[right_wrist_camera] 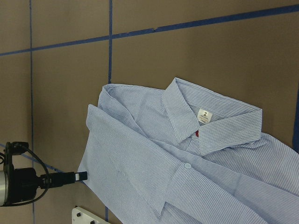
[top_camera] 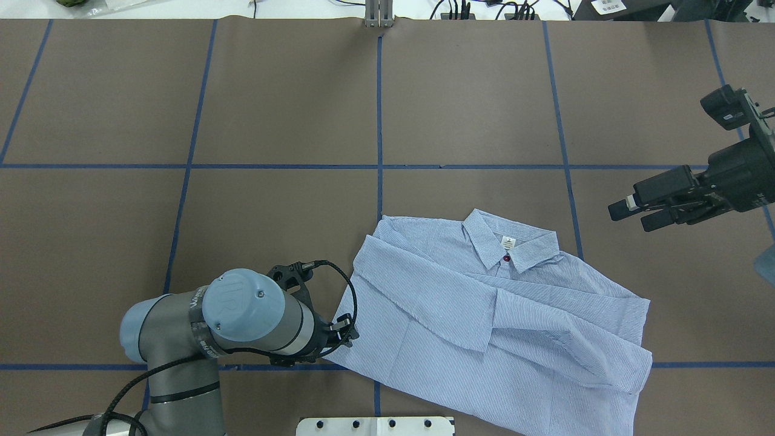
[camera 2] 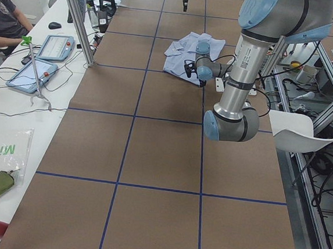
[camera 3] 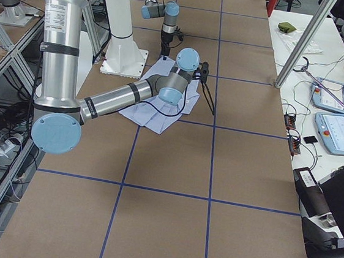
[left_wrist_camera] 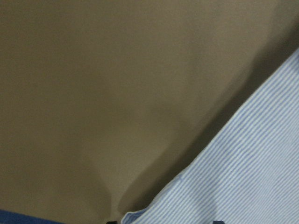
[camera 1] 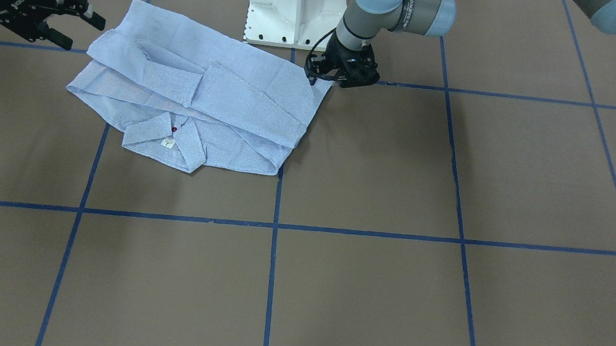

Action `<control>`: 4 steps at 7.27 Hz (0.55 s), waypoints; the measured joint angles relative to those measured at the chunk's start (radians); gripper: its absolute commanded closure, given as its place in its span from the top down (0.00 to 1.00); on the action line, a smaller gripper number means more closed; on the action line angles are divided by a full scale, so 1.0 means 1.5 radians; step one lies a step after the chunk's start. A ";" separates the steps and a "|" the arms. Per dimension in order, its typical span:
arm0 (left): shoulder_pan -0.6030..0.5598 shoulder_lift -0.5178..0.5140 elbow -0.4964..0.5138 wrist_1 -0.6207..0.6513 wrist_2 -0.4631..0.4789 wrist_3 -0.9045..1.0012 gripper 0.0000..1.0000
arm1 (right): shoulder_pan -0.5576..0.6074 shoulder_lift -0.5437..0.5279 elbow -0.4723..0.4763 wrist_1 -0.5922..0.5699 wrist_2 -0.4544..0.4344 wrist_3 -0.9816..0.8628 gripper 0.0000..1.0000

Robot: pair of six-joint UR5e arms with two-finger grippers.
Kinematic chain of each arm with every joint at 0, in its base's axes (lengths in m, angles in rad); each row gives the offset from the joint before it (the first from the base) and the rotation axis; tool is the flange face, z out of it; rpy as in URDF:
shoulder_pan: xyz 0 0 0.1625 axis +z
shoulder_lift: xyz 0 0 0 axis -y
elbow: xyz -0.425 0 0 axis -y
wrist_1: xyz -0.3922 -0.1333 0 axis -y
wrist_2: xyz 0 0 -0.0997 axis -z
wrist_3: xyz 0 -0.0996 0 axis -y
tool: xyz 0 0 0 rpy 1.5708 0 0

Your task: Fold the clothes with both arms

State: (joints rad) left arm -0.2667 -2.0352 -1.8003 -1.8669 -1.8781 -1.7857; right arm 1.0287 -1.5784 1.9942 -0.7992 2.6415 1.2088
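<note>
The light blue striped shirt [camera 1: 206, 97] [top_camera: 484, 315] [right_wrist_camera: 163, 163] lies partly folded, collar and size label up, sleeves laid across the body. My left gripper [camera 1: 316, 78] [top_camera: 348, 333] [right_wrist_camera: 80, 176] is low at the hem corner nearest the base. It is still mostly open at that corner, and the left wrist view shows the fabric edge [left_wrist_camera: 243, 177] slightly raised over its shadow. My right gripper [camera 1: 83, 33] [top_camera: 629, 218] hangs open above the table, just off the shirt's other side, with nothing between its fingers.
The white pedestal base [camera 1: 297, 6] [top_camera: 375, 426] stands right behind the shirt. Blue tape lines [top_camera: 379, 166] grid the brown table. A side bench with tablets [camera 2: 56, 48] and a seated person [camera 2: 3, 20] runs along the far edge.
</note>
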 measured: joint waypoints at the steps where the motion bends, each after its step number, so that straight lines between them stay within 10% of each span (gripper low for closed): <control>1: 0.000 0.000 0.002 0.000 0.000 0.000 0.71 | 0.000 0.000 0.000 0.000 0.000 0.000 1.00; 4: 0.000 -0.001 0.006 0.000 -0.001 0.000 0.37 | 0.000 0.000 0.000 0.000 0.000 0.000 1.00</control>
State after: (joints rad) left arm -0.2669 -2.0363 -1.7909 -1.8668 -1.8789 -1.7856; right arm 1.0293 -1.5789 1.9946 -0.7996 2.6415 1.2088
